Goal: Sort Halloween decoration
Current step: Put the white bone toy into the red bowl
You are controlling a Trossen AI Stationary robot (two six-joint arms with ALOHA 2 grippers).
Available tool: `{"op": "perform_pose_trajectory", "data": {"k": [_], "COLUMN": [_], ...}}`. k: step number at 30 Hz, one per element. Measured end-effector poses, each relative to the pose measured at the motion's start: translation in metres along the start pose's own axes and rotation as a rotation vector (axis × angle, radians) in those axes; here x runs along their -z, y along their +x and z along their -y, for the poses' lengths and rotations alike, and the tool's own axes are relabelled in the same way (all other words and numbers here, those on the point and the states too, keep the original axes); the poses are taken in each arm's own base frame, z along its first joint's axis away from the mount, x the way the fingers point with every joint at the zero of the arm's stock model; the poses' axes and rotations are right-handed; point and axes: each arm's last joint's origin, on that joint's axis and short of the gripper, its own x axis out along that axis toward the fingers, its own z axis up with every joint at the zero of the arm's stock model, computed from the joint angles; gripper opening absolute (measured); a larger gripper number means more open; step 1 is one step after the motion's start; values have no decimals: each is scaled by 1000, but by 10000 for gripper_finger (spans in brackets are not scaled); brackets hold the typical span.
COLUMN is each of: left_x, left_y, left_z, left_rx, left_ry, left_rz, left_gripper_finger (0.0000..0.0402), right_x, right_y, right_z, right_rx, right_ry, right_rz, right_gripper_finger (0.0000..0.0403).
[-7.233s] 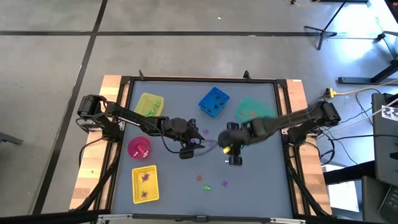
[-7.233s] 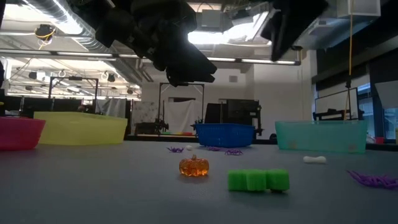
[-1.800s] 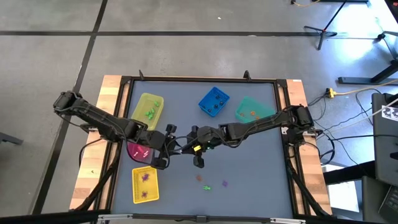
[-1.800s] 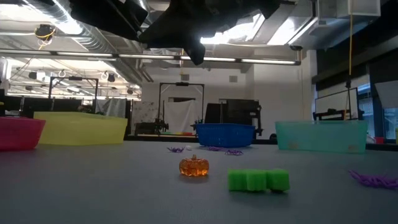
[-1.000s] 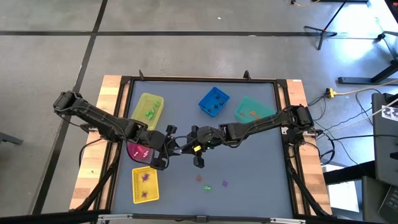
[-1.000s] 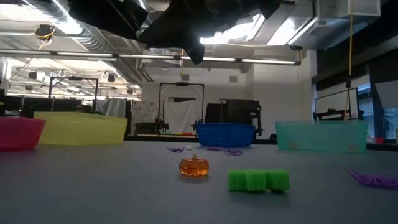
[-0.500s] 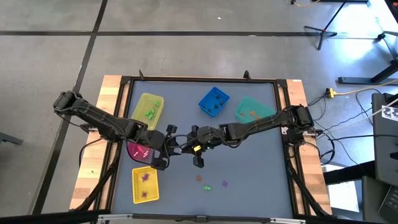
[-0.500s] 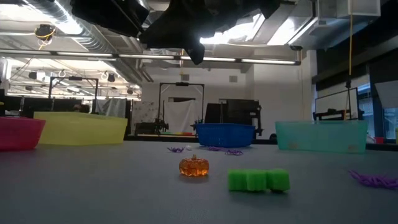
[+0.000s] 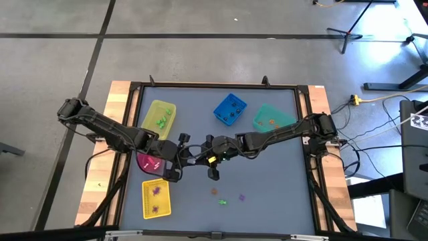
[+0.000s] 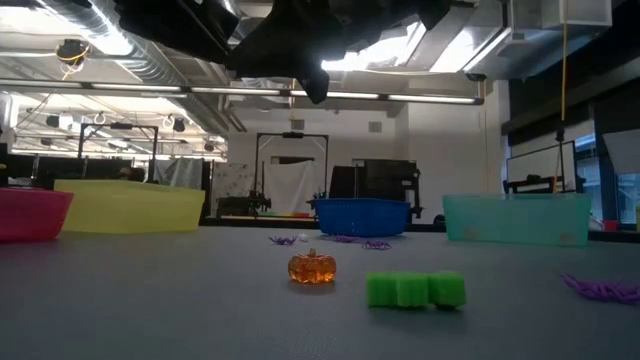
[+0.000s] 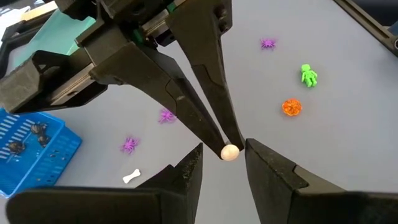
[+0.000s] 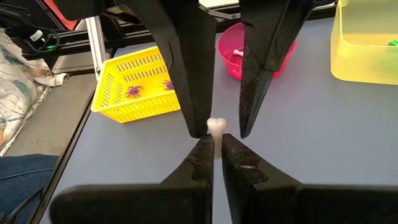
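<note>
Right now, white trinket (image 12: 215,125) between both end effectors' fingertips.

On the grey table (image 9: 267,201) stand five containers. Along the far side, from left to right — a yellow tub (image 9: 160,114), a blue basket (image 9: 230,109) and a teal bin (image 9: 271,116). At the left sits a pink bowl (image 9: 148,163); nearer, a yellow slotted basket (image 9: 155,198). Beyond the table — a grey floor (image 9: 200,40), cables (image 9: 374,100) at right.
</note>
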Motion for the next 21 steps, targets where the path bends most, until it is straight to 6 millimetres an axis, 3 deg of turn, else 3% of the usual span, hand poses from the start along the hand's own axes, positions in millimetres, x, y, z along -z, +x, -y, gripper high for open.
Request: {"op": "perform_pose_trajectory", "data": {"k": [14, 21], "left_x": [0, 0], "left_y": [0, 0], "left_z": [0, 0], "left_rx": [0, 1], "left_ry": [0, 0], "left_rz": [0, 0], "left_gripper_finger": [104, 72], "right_x": [0, 0], "right_y": [0, 0], "right_z": [0, 0], "right_rx": [0, 0], "right_ry": [0, 0], "right_rz": [0, 0], "right_gripper_finger": [17, 17]}}
